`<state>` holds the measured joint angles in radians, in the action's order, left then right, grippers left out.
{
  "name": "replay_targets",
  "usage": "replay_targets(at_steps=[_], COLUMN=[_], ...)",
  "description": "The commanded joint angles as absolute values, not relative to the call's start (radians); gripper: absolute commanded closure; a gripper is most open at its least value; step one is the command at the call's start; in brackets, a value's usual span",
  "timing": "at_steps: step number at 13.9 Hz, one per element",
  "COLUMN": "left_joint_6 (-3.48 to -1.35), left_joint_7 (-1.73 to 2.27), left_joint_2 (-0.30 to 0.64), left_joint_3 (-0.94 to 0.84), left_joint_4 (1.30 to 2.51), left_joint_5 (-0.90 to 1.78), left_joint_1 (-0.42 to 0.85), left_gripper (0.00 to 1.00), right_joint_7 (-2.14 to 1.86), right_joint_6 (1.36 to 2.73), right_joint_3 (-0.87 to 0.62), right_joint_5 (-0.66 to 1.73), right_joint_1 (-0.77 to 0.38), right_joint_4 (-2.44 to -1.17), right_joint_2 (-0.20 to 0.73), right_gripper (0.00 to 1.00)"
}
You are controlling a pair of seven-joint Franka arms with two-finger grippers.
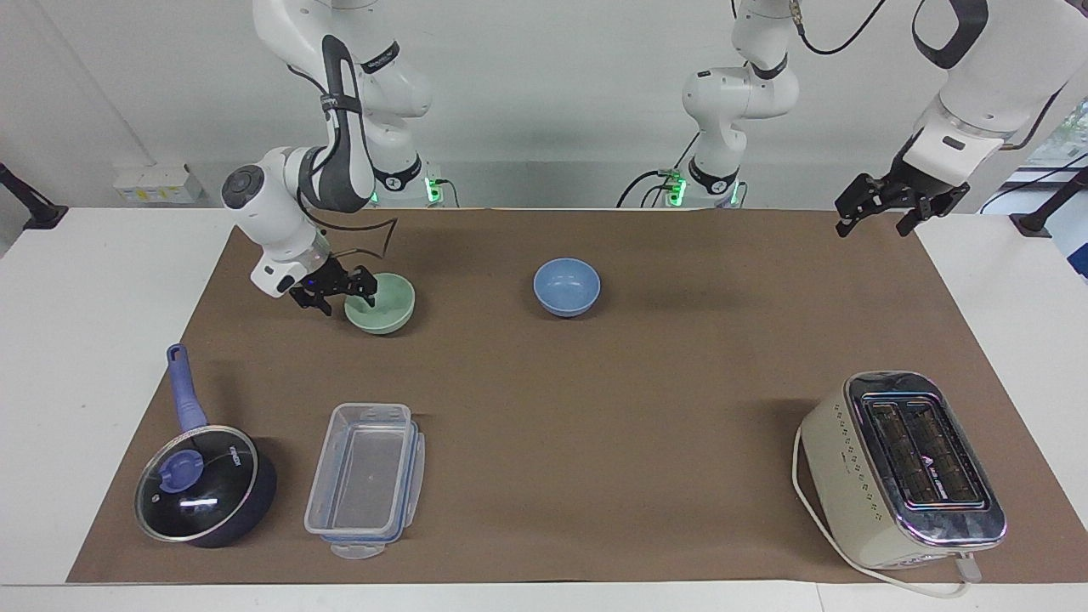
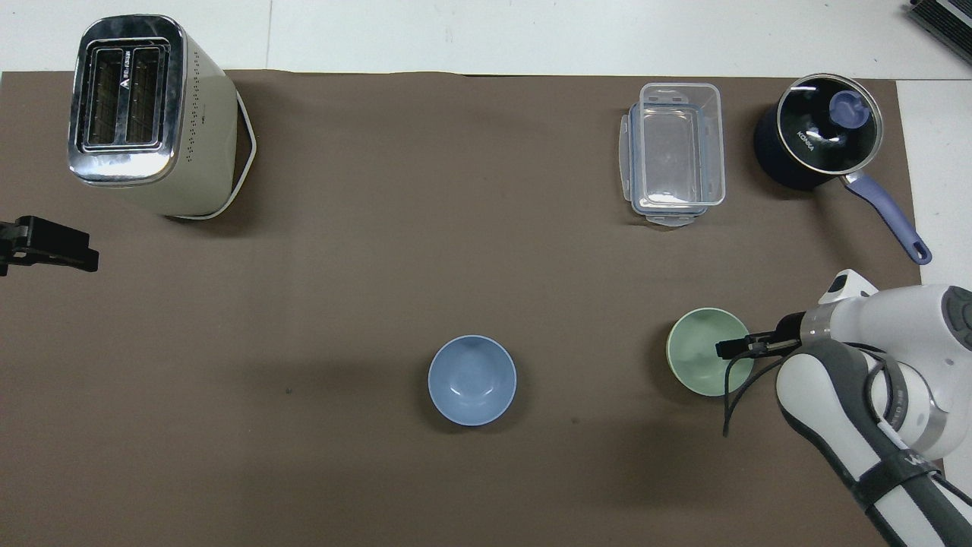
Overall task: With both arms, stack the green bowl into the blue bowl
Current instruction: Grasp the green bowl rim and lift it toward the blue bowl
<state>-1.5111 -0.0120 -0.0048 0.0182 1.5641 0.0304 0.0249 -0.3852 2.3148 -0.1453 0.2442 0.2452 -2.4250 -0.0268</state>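
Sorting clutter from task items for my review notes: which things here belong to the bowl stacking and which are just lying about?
In the job:
- green bowl, right claw at its rim
- blue bowl
- left claw, waiting above the mat's side edge

Lying about:
- saucepan
- clear plastic container
- toaster
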Motion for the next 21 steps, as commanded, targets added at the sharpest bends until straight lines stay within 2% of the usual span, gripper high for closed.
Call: replay_targets(at_steps=[1, 2, 8, 11, 13, 15, 17, 19, 21], left_joint_6=[-1.491, -1.491, -1.491, -1.491, -1.491, -1.491, -1.491, -1.491, -1.491], left_joint_7=[-0.018, -0.018, -0.018, -0.018, -0.018, -0.018, -0.018, -0.018, -0.018], left_joint_2=[-0.005, -0.005, -0.005, -0.005, -0.005, -0.005, -0.005, -0.005, -0.005], left_joint_3=[0.011, 0.011, 0.011, 0.011, 0.011, 0.011, 0.011, 0.011, 0.011], left_joint_4=[1.557, 1.557, 1.557, 1.557, 1.557, 1.557, 1.557, 1.557, 1.557], left_joint_5=[0.014, 0.014, 0.014, 0.014, 0.014, 0.014, 0.014, 0.014, 0.014], left_joint_1=[0.015, 0.015, 0.015, 0.015, 0.015, 0.015, 0.015, 0.015, 0.015], left_gripper=[0.00, 0.00, 0.00, 0.00, 0.00, 0.00, 0.00, 0.00, 0.00], right_joint_7=[-0.425, -0.426, -0.437, -0.436, -0.433, -0.404, -0.387, -0.333, -0.284], right_joint_6=[2.324, 2.318, 2.309, 2.188, 2.177, 2.174, 2.177, 2.187, 2.191], right_joint_3=[-0.153, -0.153, -0.153, -0.155, -0.164, -0.164, -0.167, -0.169, -0.169], right_joint_5=[0.331, 0.359, 0.365, 0.367, 0.367, 0.379, 0.385, 0.416, 0.413], right_joint_1=[0.253, 0.255, 0.246, 0.244, 0.233, 0.172, 0.135, 0.039, -0.008], right_joint_4=[-2.434, -2.428, -2.398, -2.329, -2.326, -2.327, -2.327, -2.329, -2.327], right_joint_2=[-0.034, -0.032, -0.028, -0.060, -0.092, -0.135, -0.137, -0.152, -0.153], right_gripper=[0.85, 1.00, 1.00, 1.00, 1.00, 1.00, 1.00, 1.00, 1.00])
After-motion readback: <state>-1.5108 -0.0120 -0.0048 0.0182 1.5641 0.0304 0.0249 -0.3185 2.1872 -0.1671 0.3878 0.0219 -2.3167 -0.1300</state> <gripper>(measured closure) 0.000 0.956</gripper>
